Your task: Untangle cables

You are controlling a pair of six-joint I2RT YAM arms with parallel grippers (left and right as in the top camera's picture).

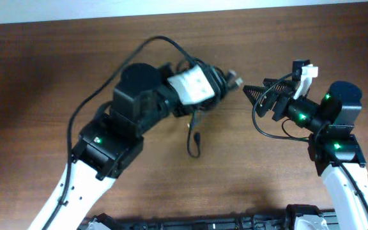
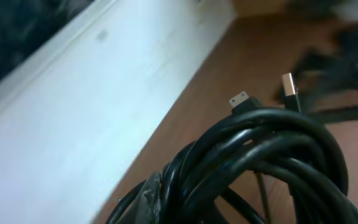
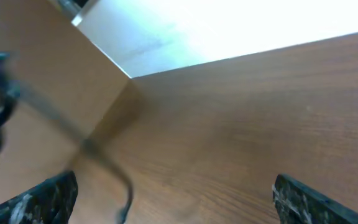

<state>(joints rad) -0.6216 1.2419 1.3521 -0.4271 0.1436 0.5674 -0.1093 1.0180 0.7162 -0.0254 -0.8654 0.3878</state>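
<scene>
The cables are a knotted bundle of thin black cords (image 1: 217, 82), lifted off the table in my left gripper (image 1: 221, 83), which is shut on the bundle. One loose cord end (image 1: 193, 148) hangs in the air above the table. In the left wrist view the bundle (image 2: 266, 155) fills the lower right, with two metal-tipped plugs (image 2: 289, 88) sticking up and the jaws (image 2: 191, 205) closed around the cords. My right gripper (image 1: 251, 93) is open and empty just right of the bundle. In the right wrist view its fingers (image 3: 173, 190) are spread wide, with a blurred hanging cord (image 3: 107, 169) between them.
The brown wooden table (image 1: 267, 172) ends at a white wall along the far edge (image 1: 235, 6). The left arm's own thick black wire (image 1: 107, 83) loops over its wrist. The right arm's wire (image 1: 264, 124) loops below its gripper.
</scene>
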